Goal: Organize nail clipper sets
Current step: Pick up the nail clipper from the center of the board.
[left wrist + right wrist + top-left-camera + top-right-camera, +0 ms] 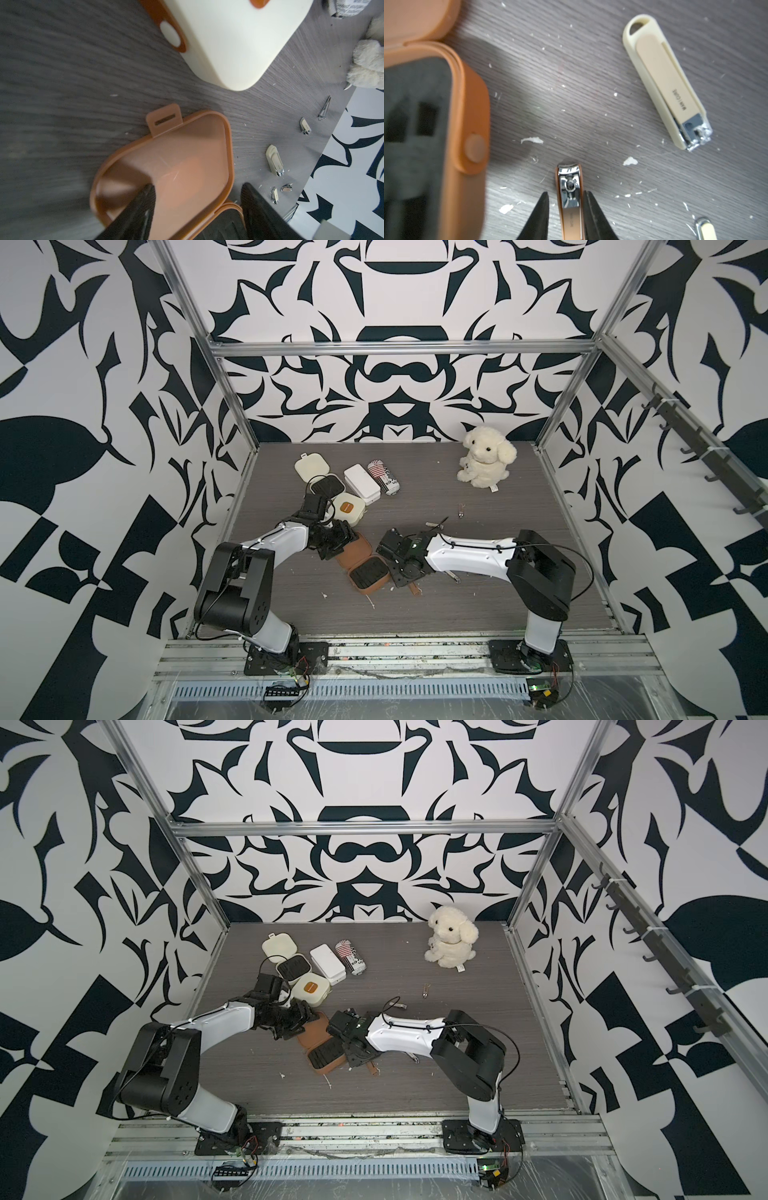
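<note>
Black-and-white patterned walls [395, 302] close in three sides, framed by aluminium rails [399, 349]. The desk [478, 614] is grey wood-grain, flecked with white crumbs [323, 595] under even light. A rack of dark hooks [706, 445] lines one side wall.

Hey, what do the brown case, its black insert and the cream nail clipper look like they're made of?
Brown case: matte moulded plastic or silicone, judging by its soft rounded edges. Black insert: probably foam, dull with cut slots. Cream nail clipper: smooth plastic shell over shiny, chrome-looking metal blades.
</note>
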